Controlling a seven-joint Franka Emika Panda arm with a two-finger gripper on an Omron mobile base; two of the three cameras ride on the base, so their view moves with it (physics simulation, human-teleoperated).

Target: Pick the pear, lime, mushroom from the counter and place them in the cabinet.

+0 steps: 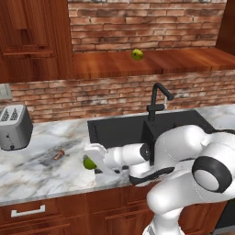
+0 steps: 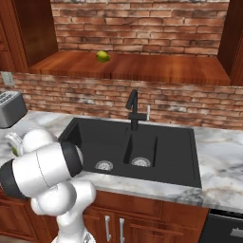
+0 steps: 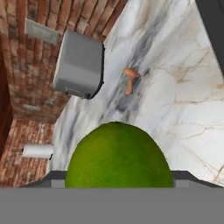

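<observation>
A rendered home kitchen: a veined marble counter runs across the lower left, a black sink with a dark tap sits mid-frame, a silver toaster stands at left, with brick wall and wooden drawers.

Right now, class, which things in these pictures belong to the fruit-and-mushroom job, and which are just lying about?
Job: lime by the end effector; mushroom on the counter; pear in the cabinet.
Lying about: toaster, faucet, sink, paper roll.
</observation>
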